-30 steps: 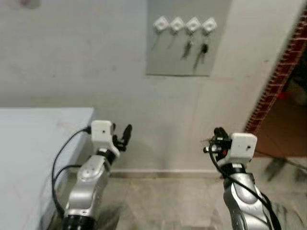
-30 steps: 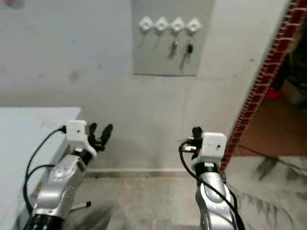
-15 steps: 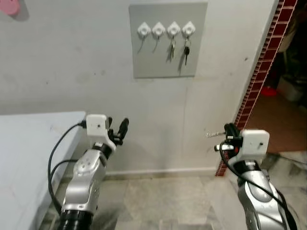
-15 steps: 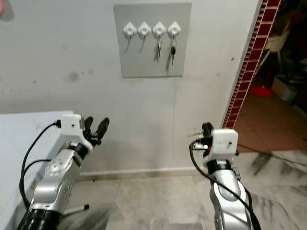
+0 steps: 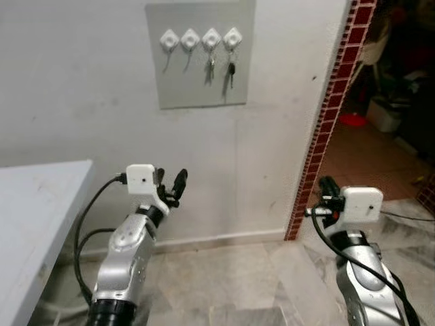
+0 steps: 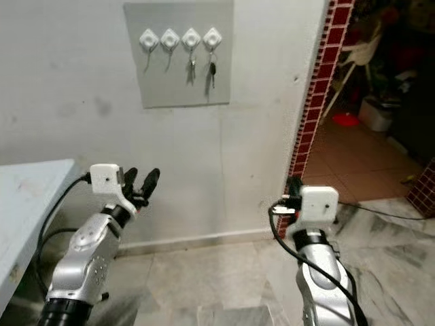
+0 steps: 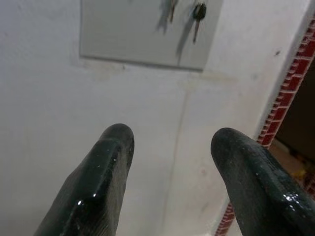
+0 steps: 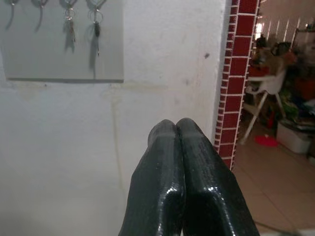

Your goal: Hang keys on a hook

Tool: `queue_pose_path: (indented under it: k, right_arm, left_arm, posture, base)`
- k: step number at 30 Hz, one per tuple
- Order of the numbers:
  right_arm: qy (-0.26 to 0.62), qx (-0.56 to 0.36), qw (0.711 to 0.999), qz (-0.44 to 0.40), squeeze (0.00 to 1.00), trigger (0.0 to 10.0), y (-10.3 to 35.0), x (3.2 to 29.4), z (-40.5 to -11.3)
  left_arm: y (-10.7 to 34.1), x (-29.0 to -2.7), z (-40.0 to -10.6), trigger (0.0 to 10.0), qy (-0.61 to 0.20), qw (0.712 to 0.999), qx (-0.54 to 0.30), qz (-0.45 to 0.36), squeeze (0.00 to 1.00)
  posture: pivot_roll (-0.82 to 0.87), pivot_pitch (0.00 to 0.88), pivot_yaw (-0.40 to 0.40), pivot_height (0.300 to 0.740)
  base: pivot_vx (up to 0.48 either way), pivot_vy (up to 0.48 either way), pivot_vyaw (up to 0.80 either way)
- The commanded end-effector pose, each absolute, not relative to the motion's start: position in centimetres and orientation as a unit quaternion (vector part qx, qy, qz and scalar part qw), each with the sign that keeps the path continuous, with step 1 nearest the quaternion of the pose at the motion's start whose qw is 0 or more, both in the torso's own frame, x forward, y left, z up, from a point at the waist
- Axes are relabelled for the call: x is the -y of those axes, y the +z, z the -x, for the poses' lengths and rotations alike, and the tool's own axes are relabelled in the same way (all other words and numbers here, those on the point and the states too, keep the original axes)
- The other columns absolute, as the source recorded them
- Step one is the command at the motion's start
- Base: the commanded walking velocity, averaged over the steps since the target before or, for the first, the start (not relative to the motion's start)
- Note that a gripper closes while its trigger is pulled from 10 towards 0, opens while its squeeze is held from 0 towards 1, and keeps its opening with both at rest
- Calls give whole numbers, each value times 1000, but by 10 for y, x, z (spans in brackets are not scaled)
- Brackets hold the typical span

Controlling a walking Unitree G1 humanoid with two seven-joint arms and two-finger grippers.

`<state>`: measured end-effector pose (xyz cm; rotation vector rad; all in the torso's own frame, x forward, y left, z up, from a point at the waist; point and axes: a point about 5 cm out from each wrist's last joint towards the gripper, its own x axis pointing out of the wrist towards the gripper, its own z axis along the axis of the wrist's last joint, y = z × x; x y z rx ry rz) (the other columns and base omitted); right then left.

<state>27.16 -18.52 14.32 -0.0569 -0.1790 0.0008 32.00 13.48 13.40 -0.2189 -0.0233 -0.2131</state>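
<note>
Wall (image 5: 102, 136) plain; grey panel (image 5: 200, 75) bears hooks (image 5: 200, 39).

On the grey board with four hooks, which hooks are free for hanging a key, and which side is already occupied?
The two left hooks on the board are bare, bordered by its left edge. The two right hooks are crowded: keys hang there. The left gripper is open, the right gripper shut.

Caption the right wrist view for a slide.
Right claw shut, aimed at white wall below grey hook board holding two keys.
</note>
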Motion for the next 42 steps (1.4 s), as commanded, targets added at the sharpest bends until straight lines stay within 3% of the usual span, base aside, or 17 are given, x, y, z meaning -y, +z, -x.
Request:
queue_pose_path:
  k: [1,10,19,30,42]
  right_arm:
    - [4,101,995,23,0,10000,149,184,-273]
    - [4,90,996,21,0,10000,145,185,-270]
    - [8,90,996,25,0,10000,146,185,-269]
    - [3,88,996,22,0,10000,145,185,-268]
    - [-9,148,989,8,0,10000,166,196,-266]
  left_arm:
    - [135,-136,-321,10000,-98,990,8,98,0]
    - [133,-134,-319,10000,-120,986,6,115,0]
    - [131,-136,-321,10000,-108,987,1,122,0]
    - [129,-135,-321,10000,-105,990,-9,97,0]
    - [137,-137,-321,10000,-115,990,11,77,0]
  posture:
    - [-28,12,25,740]
    - [-34,4,13,740]
    - [-38,0,10,740]
    - [-38,0,10,740]
    - [-36,0,14,740]
  base:
    - [0,0,0]
    - [0,0,0]
    - [0,426,0]
    - [0,0,0]
    - [0,0,0]
